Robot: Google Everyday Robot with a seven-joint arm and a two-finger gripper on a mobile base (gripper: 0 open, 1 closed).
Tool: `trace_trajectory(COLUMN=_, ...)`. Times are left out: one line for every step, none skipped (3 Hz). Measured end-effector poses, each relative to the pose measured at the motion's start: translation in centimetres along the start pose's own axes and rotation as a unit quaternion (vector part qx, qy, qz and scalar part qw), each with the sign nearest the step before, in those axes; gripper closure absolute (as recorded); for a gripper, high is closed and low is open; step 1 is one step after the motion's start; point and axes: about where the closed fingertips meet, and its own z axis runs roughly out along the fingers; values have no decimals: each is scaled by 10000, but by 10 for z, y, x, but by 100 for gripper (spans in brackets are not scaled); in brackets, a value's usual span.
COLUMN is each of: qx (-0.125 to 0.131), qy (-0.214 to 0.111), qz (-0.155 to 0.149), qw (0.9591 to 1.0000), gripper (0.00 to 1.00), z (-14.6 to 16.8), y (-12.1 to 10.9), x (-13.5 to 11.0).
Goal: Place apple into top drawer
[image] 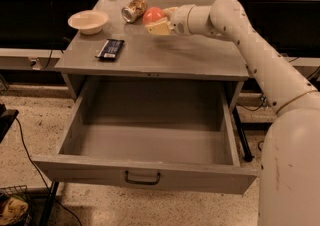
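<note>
The apple, round and reddish-orange, sits between the cream fingers of my gripper over the back middle of the grey cabinet top, just right of a dented can. The gripper is shut on the apple and holds it slightly above the surface. My white arm reaches in from the right. The top drawer is pulled fully open below the cabinet top; its grey inside is bare and its dark handle faces the front.
A dented metallic can lies at the back, touching or almost touching the apple. A cream bowl stands at the back left. A dark flat packet lies left of centre. Cables and a basket are on the floor at the left.
</note>
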Motion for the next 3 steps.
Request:
trace_trajectory(qx=-784, qy=-34, qz=-344, qw=9963, gripper=97, z=-12, y=44, x=-20)
trace_trajectory(qx=-1668, qy=43, qz=-316, qw=9855, gripper=100, z=-41, y=98, x=-12)
trace_trajectory(qx=-2210, qy=53, qz=-253, qw=9749, gripper=100, z=-87, y=144, x=6)
